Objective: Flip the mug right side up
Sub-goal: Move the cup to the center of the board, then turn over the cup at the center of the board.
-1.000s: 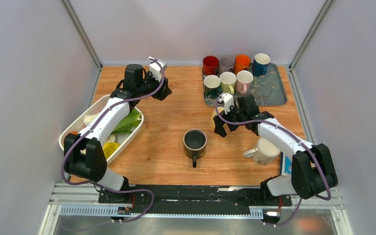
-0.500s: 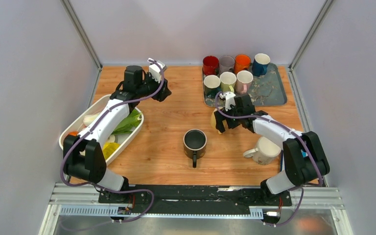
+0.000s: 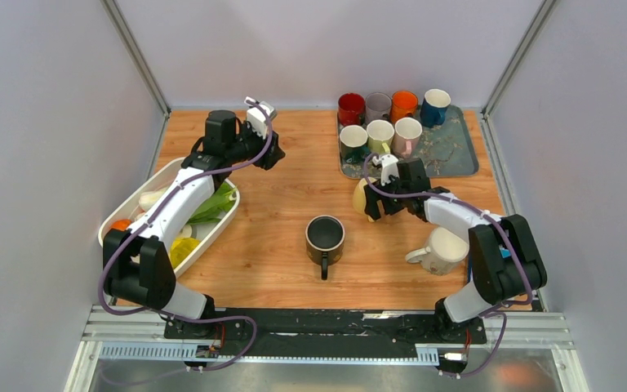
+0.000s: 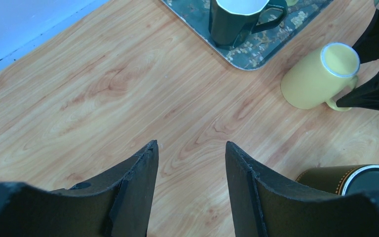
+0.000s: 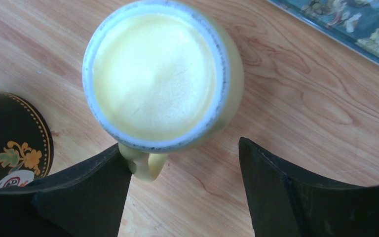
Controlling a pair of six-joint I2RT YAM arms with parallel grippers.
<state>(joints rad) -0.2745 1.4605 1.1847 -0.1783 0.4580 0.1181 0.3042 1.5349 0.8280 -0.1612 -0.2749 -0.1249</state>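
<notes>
A yellow mug (image 5: 158,79) stands upside down on the wooden table, its flat base with a white ring facing up. It also shows in the left wrist view (image 4: 321,74) and, partly hidden by the gripper, in the top view (image 3: 360,196). My right gripper (image 5: 182,182) is open and low to the right of it, and its left finger (image 5: 79,192) touches the mug's handle (image 5: 143,165). In the top view the right gripper (image 3: 375,204) is against the mug's right side. My left gripper (image 4: 190,148) is open and empty, hovering far left at the back (image 3: 273,155).
A black mug (image 3: 325,237) stands upright mid-table. A white mug (image 3: 441,249) stands on the table at the right. A patterned tray (image 3: 453,155) with several upright mugs is at the back right. A white basket (image 3: 122,214) of produce is at the left.
My right gripper has moved down, closing in on the yellow mug until its jaws reach the handle. The left arm has barely moved.
</notes>
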